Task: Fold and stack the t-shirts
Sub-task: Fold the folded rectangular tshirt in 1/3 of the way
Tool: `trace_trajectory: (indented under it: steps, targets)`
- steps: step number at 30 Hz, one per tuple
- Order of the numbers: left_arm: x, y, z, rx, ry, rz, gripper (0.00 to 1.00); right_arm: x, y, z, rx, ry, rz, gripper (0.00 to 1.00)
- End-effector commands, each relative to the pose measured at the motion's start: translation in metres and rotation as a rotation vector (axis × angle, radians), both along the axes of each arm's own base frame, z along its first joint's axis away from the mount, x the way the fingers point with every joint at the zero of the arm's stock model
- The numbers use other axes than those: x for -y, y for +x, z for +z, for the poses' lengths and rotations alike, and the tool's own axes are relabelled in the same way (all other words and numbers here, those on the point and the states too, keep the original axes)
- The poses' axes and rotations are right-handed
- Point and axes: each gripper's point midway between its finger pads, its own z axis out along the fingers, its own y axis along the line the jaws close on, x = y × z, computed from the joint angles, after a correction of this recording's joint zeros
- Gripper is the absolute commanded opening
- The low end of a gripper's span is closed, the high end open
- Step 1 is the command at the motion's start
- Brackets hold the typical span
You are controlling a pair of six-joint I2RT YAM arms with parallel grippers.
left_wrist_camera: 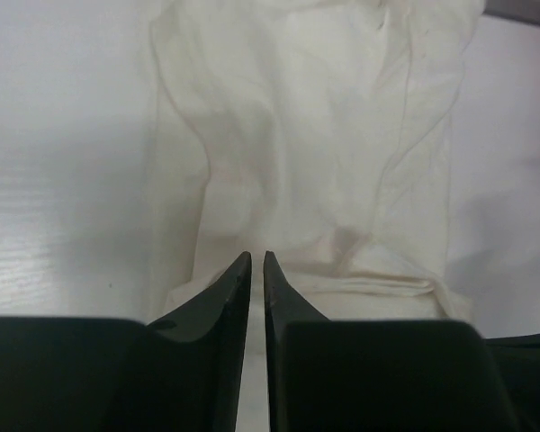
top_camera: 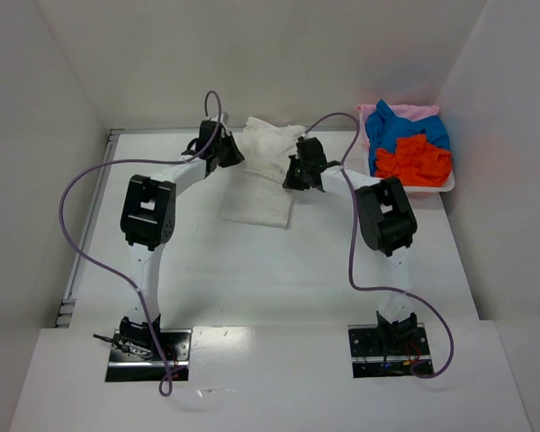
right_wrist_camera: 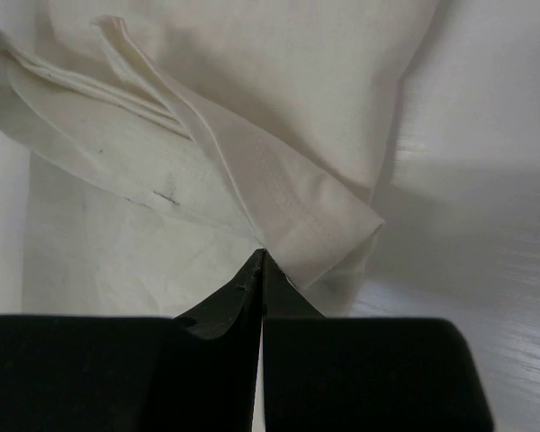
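Note:
The large off-white t-shirt (top_camera: 263, 184) lies partly folded at the back middle of the table. My left gripper (top_camera: 234, 155) is at its left edge. In the left wrist view the left gripper (left_wrist_camera: 256, 257) hovers over the rumpled t-shirt (left_wrist_camera: 324, 135), its jaws a narrow gap apart with no cloth between them. My right gripper (top_camera: 291, 178) is at the shirt's right edge. There the right gripper (right_wrist_camera: 262, 255) is shut, and a raised hemmed fold of the t-shirt (right_wrist_camera: 252, 81) runs into its tips. A blue t-shirt (top_camera: 394, 131), an orange-red one (top_camera: 416, 162) and a pink one (top_camera: 412, 111) lie bunched together.
The shallow white tray (top_camera: 448, 186) holding the coloured shirts stands at the back right, beside the right wall. White walls close in the table at the left, back and right. A metal rail (top_camera: 88, 225) runs along the left edge.

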Motion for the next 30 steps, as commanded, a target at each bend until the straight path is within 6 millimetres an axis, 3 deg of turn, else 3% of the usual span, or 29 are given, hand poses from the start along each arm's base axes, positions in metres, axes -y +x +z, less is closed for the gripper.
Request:
trace_trajectory:
  steps: [1,5,7,9,11,13,16,17,18,20,21,22,23,26,28,29,30]
  targets:
    - [0.009,0.031,0.042,0.133,-0.040,0.006,0.18,-0.006,0.019,0.017,0.072,-0.009,-0.004,0.02]
    - [0.010,0.037,0.049,0.152,-0.045,0.006,0.28,-0.002,0.034,0.030,0.121,-0.040,-0.022,0.03]
    - [0.010,0.037,0.055,0.164,-0.040,0.002,0.34,0.001,0.039,0.024,0.110,-0.045,-0.031,0.03]
    - [0.011,0.033,0.075,0.187,-0.051,-0.008,0.51,0.007,0.047,0.021,0.108,-0.061,-0.042,0.03]
    - [-0.005,0.031,0.086,0.200,-0.043,0.011,0.59,0.017,0.056,0.024,0.119,-0.080,-0.078,0.03]
    - [-0.008,0.023,0.092,0.201,-0.059,-0.010,0.66,0.024,0.063,0.028,0.134,-0.088,-0.103,0.03]
    - [-0.012,0.003,0.094,0.186,-0.072,-0.032,0.69,0.037,0.077,0.045,0.166,-0.082,-0.138,0.03]
    - [-0.012,-0.003,0.107,0.206,-0.080,-0.040,0.69,0.042,0.084,0.054,0.184,-0.075,-0.150,0.03]
    - [-0.013,-0.014,0.093,0.169,-0.078,-0.048,0.69,0.042,0.085,0.056,0.184,-0.075,-0.150,0.03]
    - [-0.012,-0.027,0.096,0.168,-0.087,-0.065,0.69,0.055,0.092,0.083,0.232,-0.072,-0.176,0.06]
    - [-0.013,-0.033,0.091,0.153,-0.085,-0.065,0.69,0.055,0.091,0.090,0.243,-0.068,-0.177,0.09]
    - [-0.014,-0.045,0.073,0.109,-0.082,-0.072,0.69,0.054,0.089,0.097,0.246,-0.061,-0.170,0.16]
    - [-0.015,-0.052,0.073,0.104,-0.081,-0.072,0.69,0.055,0.085,0.113,0.269,-0.051,-0.172,0.22]
    - [-0.016,-0.079,0.051,0.038,-0.084,-0.092,0.73,0.053,0.069,0.132,0.293,-0.009,-0.151,0.42]
    - [-0.018,-0.095,0.044,0.001,-0.075,-0.106,0.77,0.052,0.056,0.130,0.275,0.002,-0.128,0.51]
    - [-0.018,-0.102,0.041,-0.015,-0.070,-0.118,0.79,0.053,0.046,0.116,0.235,0.004,-0.125,0.61]
    - [-0.018,-0.110,0.037,-0.038,-0.075,-0.128,0.81,0.053,0.039,0.121,0.237,0.013,-0.116,0.64]
